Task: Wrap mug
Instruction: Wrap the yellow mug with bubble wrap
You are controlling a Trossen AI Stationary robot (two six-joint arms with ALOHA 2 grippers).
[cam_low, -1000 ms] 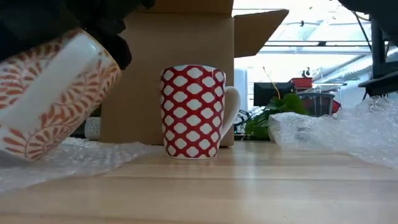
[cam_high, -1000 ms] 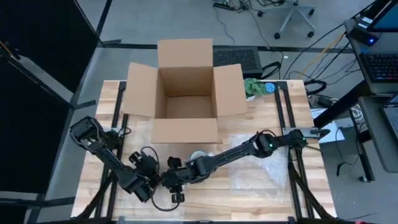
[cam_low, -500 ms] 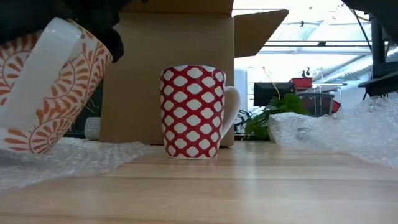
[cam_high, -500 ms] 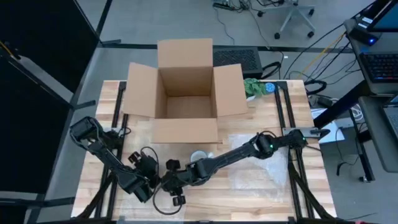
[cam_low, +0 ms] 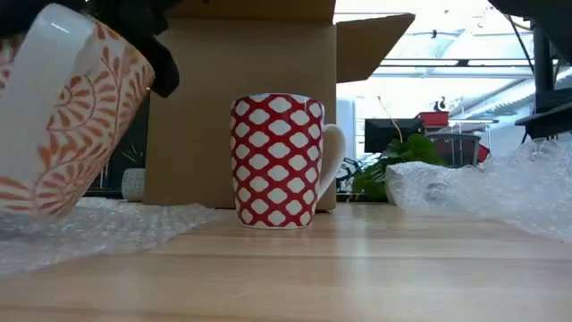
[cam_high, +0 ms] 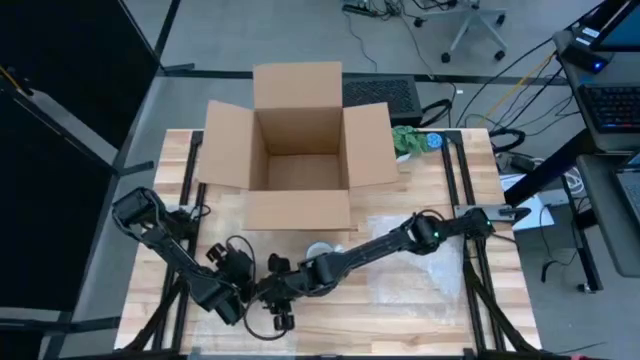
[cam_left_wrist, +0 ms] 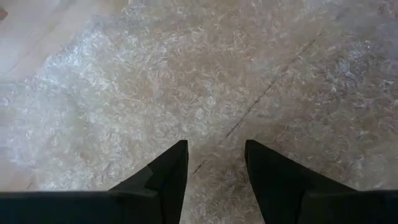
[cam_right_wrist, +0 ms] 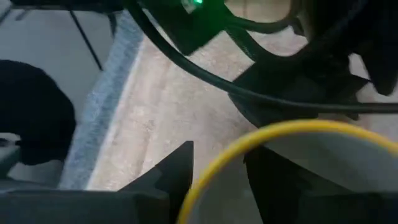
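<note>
High view: the wooden table [cam_high: 400, 325] carries an open cardboard box [cam_high: 297, 150] with no readable print on it. Bubble wrap [cam_high: 410, 262] lies on the table in front of the box, another sheet [cam_left_wrist: 186, 81] under the left gripper. The right arm stretches across from the box's right toward the table's front, its gripper [cam_high: 279, 297] clamped on the rim of a white mug with orange leaf pattern [cam_low: 67, 107], one finger inside the yellow-edged lip; the mug hangs tilted just above the wrap. The left gripper [cam_high: 237, 292] sits just beside it, fingers slightly parted, empty. A red-and-white patterned mug [cam_low: 277, 161] stands upright before the box.
</note>
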